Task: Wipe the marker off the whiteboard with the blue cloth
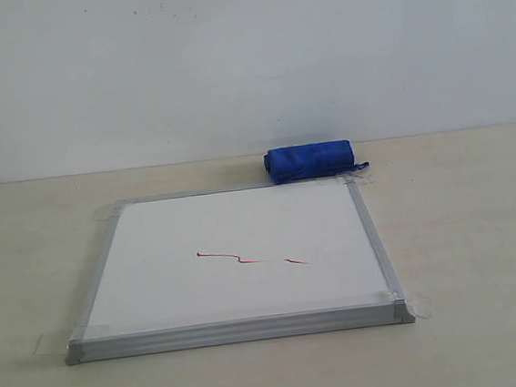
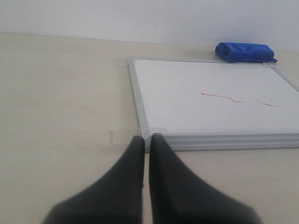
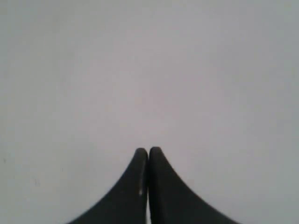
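Observation:
The whiteboard [image 1: 236, 250] lies flat on the table, silver-framed, with tape tabs at its corners. A thin wavy red marker line [image 1: 251, 259] crosses its middle. The blue cloth [image 1: 312, 161], rolled up, rests just beyond the board's far right corner. In the left wrist view the whiteboard [image 2: 210, 98], the marker line [image 2: 224, 97] and the blue cloth [image 2: 244, 52] all show. My left gripper [image 2: 146, 138] is shut and empty, short of the board's near left corner. My right gripper [image 3: 148, 150] is shut, facing only a plain wall. Neither gripper appears in the exterior view.
The beige table [image 1: 472, 228] extends around the board on all sides. A white wall [image 1: 227, 59] rises behind the table's far edge. A clear tape tab [image 2: 122, 136] sticks out on the table by the board's near left corner.

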Motion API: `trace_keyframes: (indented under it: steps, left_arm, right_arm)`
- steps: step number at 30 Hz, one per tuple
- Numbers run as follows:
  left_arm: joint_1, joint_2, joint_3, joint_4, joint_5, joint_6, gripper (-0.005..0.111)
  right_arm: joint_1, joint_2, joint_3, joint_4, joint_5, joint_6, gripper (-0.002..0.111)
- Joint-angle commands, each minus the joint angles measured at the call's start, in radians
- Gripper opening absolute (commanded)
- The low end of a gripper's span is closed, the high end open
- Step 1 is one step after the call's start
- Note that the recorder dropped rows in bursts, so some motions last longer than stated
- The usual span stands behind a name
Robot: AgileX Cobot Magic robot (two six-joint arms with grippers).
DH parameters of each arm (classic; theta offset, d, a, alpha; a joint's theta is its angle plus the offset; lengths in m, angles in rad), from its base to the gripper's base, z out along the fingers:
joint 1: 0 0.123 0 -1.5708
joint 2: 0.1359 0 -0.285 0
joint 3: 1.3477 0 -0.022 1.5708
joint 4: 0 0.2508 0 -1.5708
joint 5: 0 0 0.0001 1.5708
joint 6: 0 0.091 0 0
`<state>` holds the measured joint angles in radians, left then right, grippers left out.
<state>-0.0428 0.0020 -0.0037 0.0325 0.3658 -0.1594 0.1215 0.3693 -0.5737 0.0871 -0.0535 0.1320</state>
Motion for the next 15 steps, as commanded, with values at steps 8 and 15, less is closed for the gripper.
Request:
trace_keyframes:
  steps: [8, 15]
  left_arm:
    - [0.003, -0.002, 0.004, 0.005, -0.007, -0.007, 0.004]
    - [0.003, -0.002, 0.004, 0.005, -0.007, -0.007, 0.004]
  right_arm:
    - [0.001, 0.448, -0.079, 0.018, 0.279, 0.016, 0.0]
    - [0.009, 0.62, -0.079, 0.039, 0.221, 0.013, 0.0]
